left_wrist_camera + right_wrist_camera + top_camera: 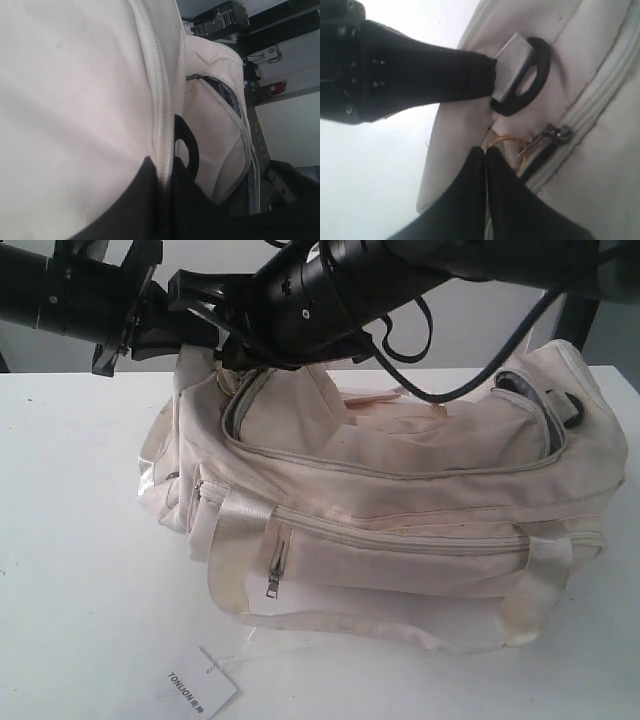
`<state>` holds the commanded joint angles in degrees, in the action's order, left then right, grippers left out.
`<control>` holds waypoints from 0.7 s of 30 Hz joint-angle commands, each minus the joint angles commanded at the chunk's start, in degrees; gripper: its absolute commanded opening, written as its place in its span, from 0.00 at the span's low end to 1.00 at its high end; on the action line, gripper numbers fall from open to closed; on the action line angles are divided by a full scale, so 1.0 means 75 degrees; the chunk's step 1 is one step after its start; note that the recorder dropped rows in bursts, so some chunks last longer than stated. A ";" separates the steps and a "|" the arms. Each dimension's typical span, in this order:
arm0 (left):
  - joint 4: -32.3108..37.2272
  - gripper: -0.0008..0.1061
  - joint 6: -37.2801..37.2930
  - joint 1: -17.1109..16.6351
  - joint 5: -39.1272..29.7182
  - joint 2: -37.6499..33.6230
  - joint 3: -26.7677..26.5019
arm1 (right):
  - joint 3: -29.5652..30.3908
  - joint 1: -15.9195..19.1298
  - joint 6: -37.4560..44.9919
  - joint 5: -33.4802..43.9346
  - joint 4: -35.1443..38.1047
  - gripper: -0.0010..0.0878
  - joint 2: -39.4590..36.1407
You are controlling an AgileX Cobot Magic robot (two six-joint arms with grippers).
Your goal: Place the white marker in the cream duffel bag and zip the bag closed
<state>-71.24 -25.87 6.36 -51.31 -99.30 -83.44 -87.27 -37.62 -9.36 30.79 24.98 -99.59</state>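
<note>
Cream duffel bag (400, 500), paper tag (200, 687) beside, right hand (486, 149) pinching ring pull (505, 139), left hand (162, 172) clamping bag edge

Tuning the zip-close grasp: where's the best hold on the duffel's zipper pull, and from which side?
Grip the gold ring hanging off the slider, not the slider itself: it is a thin open loop, so a pinch across its wire holds. Come from the end of the bag, in line with the zipper, so the pull runs along the teeth. The right gripper appears shut on it.
</note>
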 joint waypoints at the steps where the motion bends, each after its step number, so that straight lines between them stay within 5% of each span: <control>1: -0.0013 0.01 0.0000 0.0000 -0.0001 0.0000 0.0000 | 0.0000 0.0000 0.0000 -0.0014 0.0089 0.13 -0.0071; 11: -0.0031 0.01 0.0000 0.0000 -0.0001 0.0000 0.0000 | 0.0000 0.0000 -0.0176 -0.0433 0.0274 0.35 -0.0276; 21: -0.0031 0.01 0.0000 0.0000 -0.0001 0.0000 0.0000 | 0.0000 0.0000 -0.0592 -0.0288 0.0279 0.28 -0.0519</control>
<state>-71.47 -25.87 6.36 -51.31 -99.30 -83.44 -87.27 -37.62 -13.80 28.63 27.07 -103.49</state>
